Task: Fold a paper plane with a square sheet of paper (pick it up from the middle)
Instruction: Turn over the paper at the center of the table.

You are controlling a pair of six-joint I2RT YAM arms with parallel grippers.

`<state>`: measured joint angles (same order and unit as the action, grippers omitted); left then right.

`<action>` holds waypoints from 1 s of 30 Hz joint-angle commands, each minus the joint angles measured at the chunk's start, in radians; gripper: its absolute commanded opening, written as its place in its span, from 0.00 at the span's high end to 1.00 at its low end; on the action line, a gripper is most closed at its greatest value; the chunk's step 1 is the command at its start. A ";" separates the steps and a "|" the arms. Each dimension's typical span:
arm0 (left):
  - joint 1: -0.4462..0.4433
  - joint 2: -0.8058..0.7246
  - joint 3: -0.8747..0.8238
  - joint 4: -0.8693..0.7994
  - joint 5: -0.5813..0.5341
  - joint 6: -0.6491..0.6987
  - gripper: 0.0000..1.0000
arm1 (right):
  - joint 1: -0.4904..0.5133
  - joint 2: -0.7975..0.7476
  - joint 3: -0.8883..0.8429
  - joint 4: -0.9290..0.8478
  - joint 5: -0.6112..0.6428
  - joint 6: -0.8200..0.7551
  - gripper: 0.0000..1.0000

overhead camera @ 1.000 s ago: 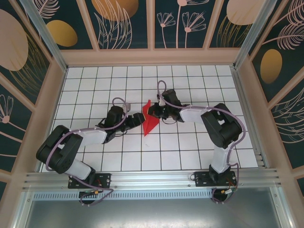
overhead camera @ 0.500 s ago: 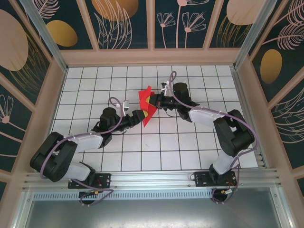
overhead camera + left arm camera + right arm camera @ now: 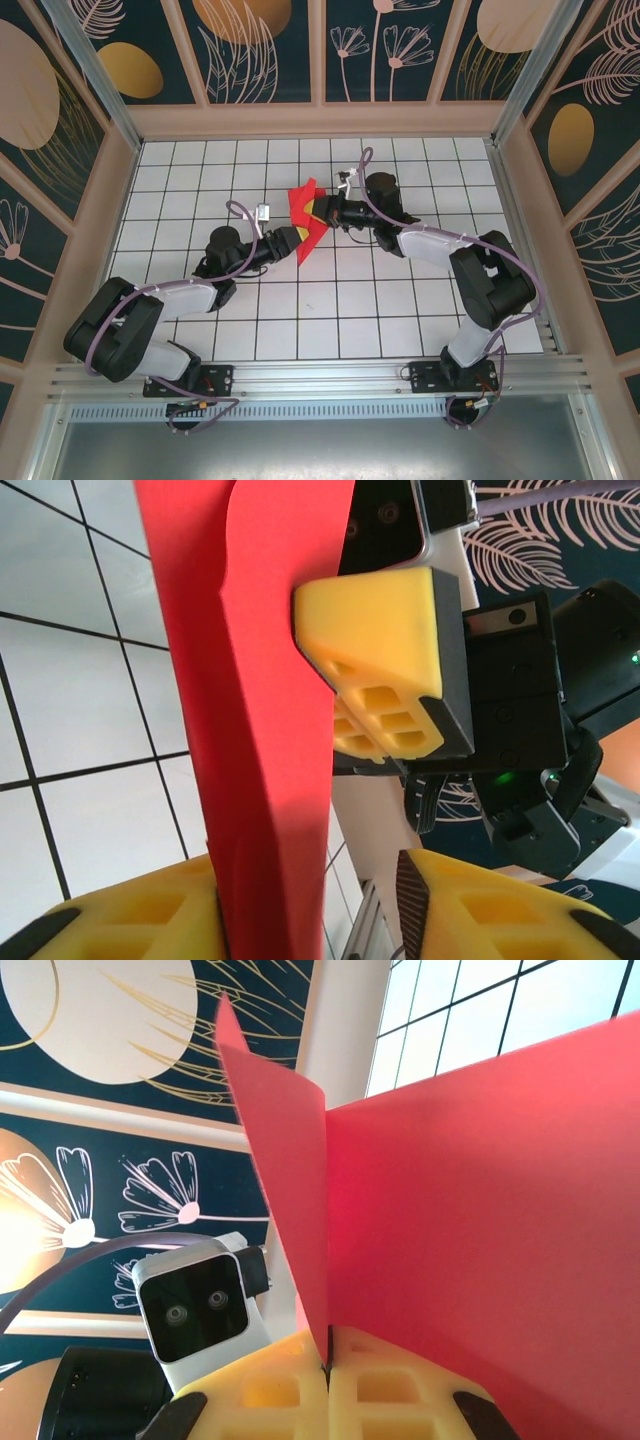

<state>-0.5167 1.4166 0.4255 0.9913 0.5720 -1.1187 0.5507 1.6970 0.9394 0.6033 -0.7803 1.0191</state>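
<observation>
While right hand (image 3: 327,1365) clamps red paper (image 3: 304,205), long axis near-far, left hand (image 3: 294,243) half-open round tip

Upright red paper (image 3: 260,730) between parted left gripper (image 3: 305,920) fingers; right gripper pad (image 3: 370,650) pressing it

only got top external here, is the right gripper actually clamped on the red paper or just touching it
Observer: Clamped; the right wrist view shows the right gripper with its yellow pads shut together on the red paper.
Operator: and the left one, got hold
Observer: Not yet; in the left wrist view the paper stands inside the left gripper, against one pad, with a gap to the other.
Operator: paper flat or folded
Observer: Folded; the right wrist view shows two flaps spreading apart above the pinch.
</observation>
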 commanded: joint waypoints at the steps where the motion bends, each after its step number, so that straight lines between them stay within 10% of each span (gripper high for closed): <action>1: 0.004 -0.002 -0.008 0.045 -0.016 0.008 0.60 | 0.002 -0.014 -0.010 0.056 -0.024 0.015 0.94; 11: 0.007 -0.015 -0.011 0.011 -0.041 0.025 0.87 | 0.002 -0.017 -0.006 0.004 -0.008 -0.014 0.90; 16: 0.007 -0.061 0.027 -0.231 -0.113 0.162 0.93 | 0.002 -0.074 0.030 -0.307 0.176 -0.197 0.61; 23: 0.005 -0.133 0.209 -0.909 -0.542 0.523 0.93 | -0.034 -0.202 -0.010 -0.566 0.552 -0.331 0.30; 30: -0.058 -0.064 0.355 -1.230 -1.000 0.626 0.91 | -0.033 -0.301 -0.094 -0.580 0.717 -0.341 0.13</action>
<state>-0.5488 1.3155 0.7322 -0.0044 -0.1551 -0.5907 0.5171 1.4311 0.8783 0.0696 -0.1799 0.7048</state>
